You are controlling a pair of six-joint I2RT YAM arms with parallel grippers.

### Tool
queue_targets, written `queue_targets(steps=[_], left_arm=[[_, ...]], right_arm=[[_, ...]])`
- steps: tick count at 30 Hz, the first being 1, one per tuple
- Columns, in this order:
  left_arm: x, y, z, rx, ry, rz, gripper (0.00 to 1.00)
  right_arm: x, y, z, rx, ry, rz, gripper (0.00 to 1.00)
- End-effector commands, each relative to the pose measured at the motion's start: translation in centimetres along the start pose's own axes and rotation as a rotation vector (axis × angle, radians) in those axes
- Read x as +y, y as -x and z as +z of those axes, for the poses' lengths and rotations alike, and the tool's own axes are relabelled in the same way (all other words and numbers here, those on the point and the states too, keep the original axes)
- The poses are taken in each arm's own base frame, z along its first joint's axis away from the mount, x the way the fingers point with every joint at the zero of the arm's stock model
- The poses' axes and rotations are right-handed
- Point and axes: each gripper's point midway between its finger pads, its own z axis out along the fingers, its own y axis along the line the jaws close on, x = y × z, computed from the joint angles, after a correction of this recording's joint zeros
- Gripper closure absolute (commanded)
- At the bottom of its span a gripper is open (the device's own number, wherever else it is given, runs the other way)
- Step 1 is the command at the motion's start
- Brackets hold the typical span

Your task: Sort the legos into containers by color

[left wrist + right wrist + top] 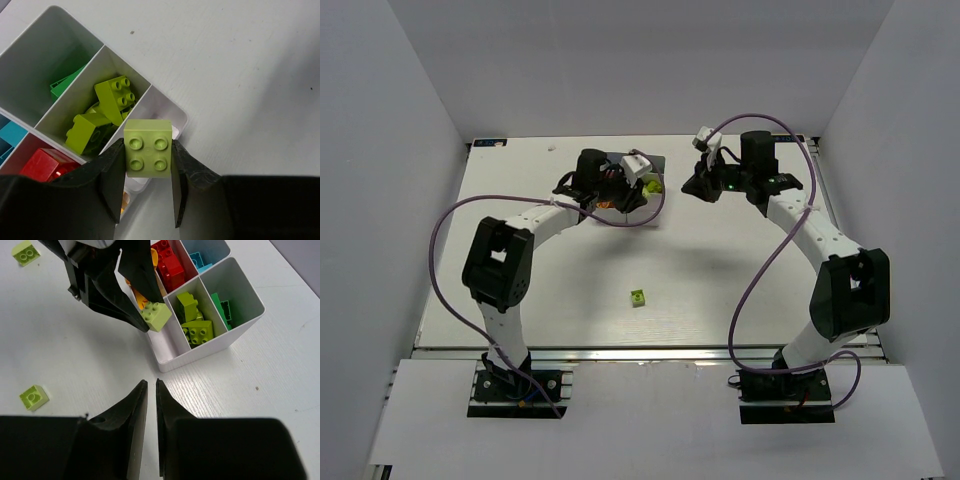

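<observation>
1. My left arm reaches to the far edge of the table, left of the middle. The left gripper (148,150) is clenched on a lime brick (156,316); it pinches the two flat sides with the studs facing the wrist camera, so the brick hangs square and should fall straight when released.
2. Under it sits the tray (200,354). The held brick hovers over the wall of the end compartment (165,342), which looks bare, and just beside the lime compartment (90,85), where other lime pieces are already piled. I judge it needs no shift toward that pile before I let go; it goes into the bare end cell. The dark green bricks (62,85) lie one cell further along; a red brick (47,165) shows in the other column.
3. A loose lime brick (638,297) lies on the open table between the arms, toward the near edge, still to be sorted. The right wrist view shows two such strays, one (34,397) and another (26,252); I cannot match them to the top view.
4. The right gripper (151,390) hangs to the right of the tray, apart from it; its jaws stand almost together with only a slit between them and nothing in it. I read this as waiting clear of the left arm's drop.
</observation>
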Motion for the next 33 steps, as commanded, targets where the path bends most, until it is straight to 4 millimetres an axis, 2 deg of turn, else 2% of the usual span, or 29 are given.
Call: queue_targets(steps=[1,9,12,13,16,21,24,25,26,27,28,29,30,31,32,33], left_arm=[[0.9,3.6,0.1,-0.081,0.03,0.079,0.59],[1.7,2.7,1.6,-0.05,0.101,0.091,0.46],[1.5,2.8,1.7,-0.048,0.108,0.093,0.39],[1.6,2.8,1.7,-0.048,0.113,0.092,0.38],[1.7,3.4,1.4,-0.059,0.13,0.088,0.34],[2.1,5.3,0.7,-0.107,0.164,0.062,0.3],[2.5,7.7,-0.6,-0.159,0.21,0.006,0.33],[2.9,9.0,-1.6,-0.18,0.24,-0.009,0.38],[3.0,9.1,-2.2,-0.171,0.263,-0.027,0.43],[2.9,9.4,-2.8,-0.176,0.275,-0.055,0.48],[2.7,10.8,-4.5,-0.205,0.297,-0.063,0.54],[2.7,9.6,-5.2,-0.183,0.334,-0.099,0.65],[2.7,9.5,-6.3,-0.195,0.363,-0.158,0.69],[2.9,9.2,-7.4,-0.199,0.403,-0.205,0.72],[2.9,10.5,-9.9,-0.242,0.456,-0.242,0.72],[3.5,7.9,-11.2,-0.204,0.55,-0.364,0.68]], right_arm=[[0.2,2.0,-1.1,-0.047,-0.01,-0.055,0.82],[0.5,2.1,-1.1,-0.055,0.005,-0.048,0.8],[0.7,1.9,-1.1,-0.05,0.012,-0.048,0.77],[0.7,1.8,-1.1,-0.048,0.016,-0.05,0.74],[1.2,1.3,-1.1,-0.035,0.043,-0.064,0.66],[1.9,0.9,-1.4,-0.016,0.07,-0.091,0.6],[2.8,0.5,-1.7,-0.009,0.113,-0.117,0.58],[3.2,0.3,-1.7,-0.005,0.137,-0.122,0.55],[3.5,0.1,-1.8,-0.005,0.163,-0.162,0.53],[4.4,0.2,-1.7,-0.017,0.218,-0.176,0.52],[6.1,-1.1,-1.8,0.023,0.284,-0.143,0.48],[6.9,-1.6,-1.7,0.04,0.324,-0.154,0.46],[7.6,-2.7,-1.2,0.065,0.365,-0.202,0.45],[9.8,-3.8,-1.0,0.112,0.435,-0.185,0.44],[10.7,-4.5,-0.8,0.133,0.47,-0.199,0.43],[11.3,-5.5,-0.3,0.154,0.501,-0.248,0.42]])
